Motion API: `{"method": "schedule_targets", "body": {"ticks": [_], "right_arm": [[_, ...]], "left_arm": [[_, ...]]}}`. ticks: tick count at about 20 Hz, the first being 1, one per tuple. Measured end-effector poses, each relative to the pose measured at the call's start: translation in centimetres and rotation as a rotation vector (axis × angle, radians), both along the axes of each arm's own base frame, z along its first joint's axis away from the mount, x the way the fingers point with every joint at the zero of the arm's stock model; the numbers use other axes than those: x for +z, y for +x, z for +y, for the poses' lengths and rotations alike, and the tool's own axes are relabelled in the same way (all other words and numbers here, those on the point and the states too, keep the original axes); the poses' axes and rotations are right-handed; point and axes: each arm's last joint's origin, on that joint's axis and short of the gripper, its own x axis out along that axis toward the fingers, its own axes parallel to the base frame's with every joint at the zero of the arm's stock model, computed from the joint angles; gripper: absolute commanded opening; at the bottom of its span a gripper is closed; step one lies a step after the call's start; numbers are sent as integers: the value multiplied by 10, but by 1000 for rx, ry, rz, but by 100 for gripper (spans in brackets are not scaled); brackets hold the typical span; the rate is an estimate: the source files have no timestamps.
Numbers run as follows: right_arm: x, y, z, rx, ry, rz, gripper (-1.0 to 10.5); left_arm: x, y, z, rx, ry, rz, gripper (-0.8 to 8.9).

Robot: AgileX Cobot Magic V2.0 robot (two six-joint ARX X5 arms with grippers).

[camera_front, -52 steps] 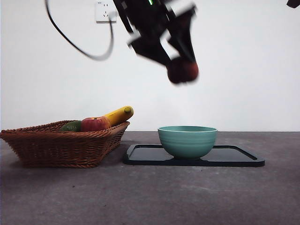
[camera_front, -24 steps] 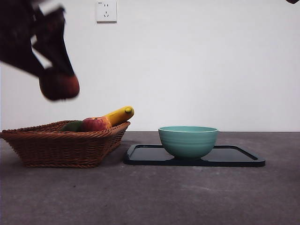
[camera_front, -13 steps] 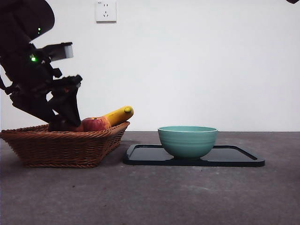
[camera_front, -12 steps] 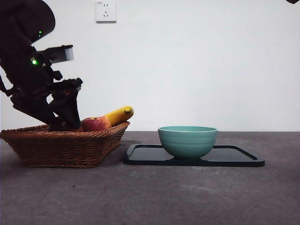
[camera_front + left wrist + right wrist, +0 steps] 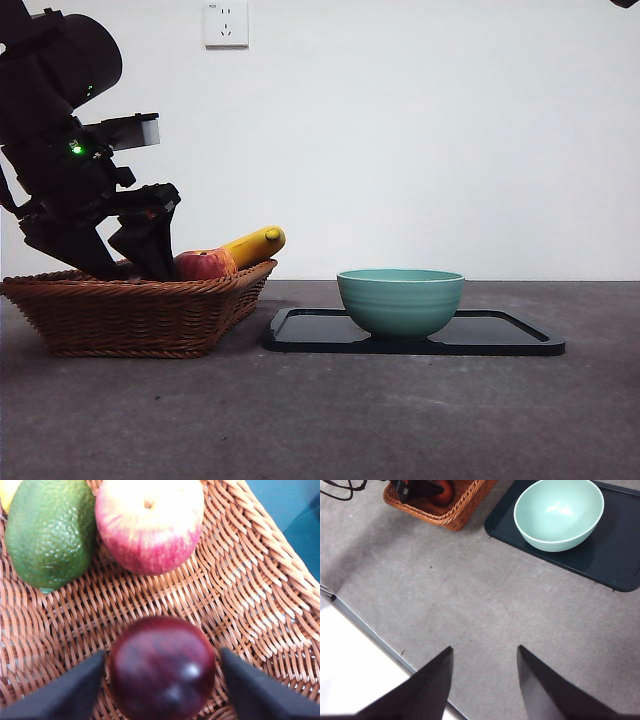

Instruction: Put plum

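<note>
The plum [image 5: 162, 672], dark maroon and glossy, rests on the woven floor of the wicker basket [image 5: 250, 605]. My left gripper [image 5: 162, 652] is open, one jaw on each side of the plum with a thin gap. In the front view that gripper [image 5: 140, 255] reaches into the basket [image 5: 130, 310] from the upper left, and the plum is hidden behind the rim. My right gripper [image 5: 485, 650] hangs open high over bare table, holding nothing.
In the basket beside the plum lie a red-and-yellow apple [image 5: 150, 525], a green fruit [image 5: 50, 532] and a yellow banana [image 5: 255, 243]. To the right of the basket, a teal bowl [image 5: 400, 300] stands on a dark tray [image 5: 500, 335].
The left arm carried the plum from above the bowl leftward and down into the basket. In the last half second its gripper was opening.
</note>
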Motion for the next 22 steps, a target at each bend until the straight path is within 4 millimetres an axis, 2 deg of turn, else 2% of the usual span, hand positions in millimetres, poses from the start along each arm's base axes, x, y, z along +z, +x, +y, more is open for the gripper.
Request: {"method": "schedule_targets", "body": {"ticks": [5, 11, 15, 22], "right_arm": [[0, 0, 0, 0, 0, 0, 204], [0, 0, 0, 0, 0, 0, 204], [0, 0, 0, 0, 0, 0, 204], [0, 0, 0, 0, 0, 0, 204]], "left_arm": [[2, -1, 0, 9, -7, 1, 410], [39, -16, 5, 27, -60, -106, 407], [72, -40, 8, 5, -129, -159, 406], [114, -102, 12, -209, -324, -118, 406]]}}
